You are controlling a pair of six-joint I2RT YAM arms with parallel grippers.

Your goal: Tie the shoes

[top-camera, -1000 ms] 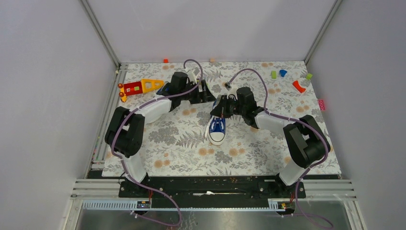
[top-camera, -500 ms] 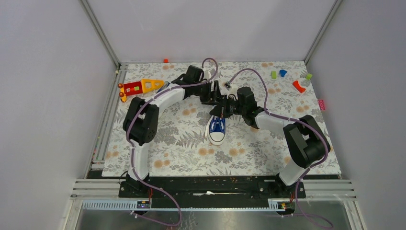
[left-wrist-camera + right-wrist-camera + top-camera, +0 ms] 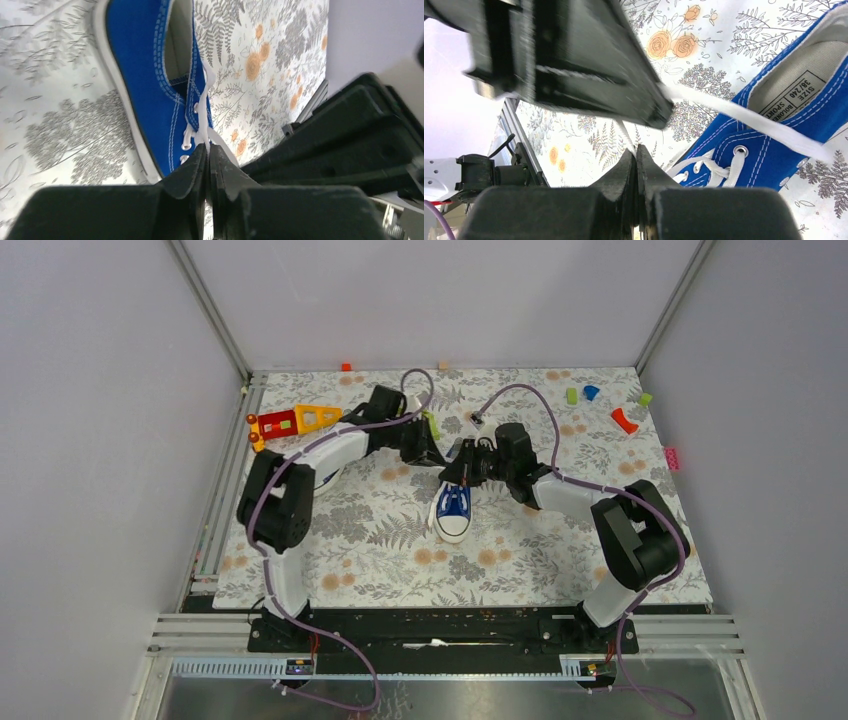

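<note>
Left pincer (image 3: 207, 152) now tight on lace (image 3: 205, 95).

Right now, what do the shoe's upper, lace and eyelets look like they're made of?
Upper: blue woven cloth, likely canvas, matte, with white stitched seams.
Lace: flat white woven tape, perhaps cotton or polyester; the look leaves it open.
Eyelets: small shiny rings, apparently metal.

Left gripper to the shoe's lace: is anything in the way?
Nothing visible. The left gripper is shut on the lace, just off the eyelets of the shoe. The right gripper sits close beside it, pinching another strand, but it is not between them.
</note>
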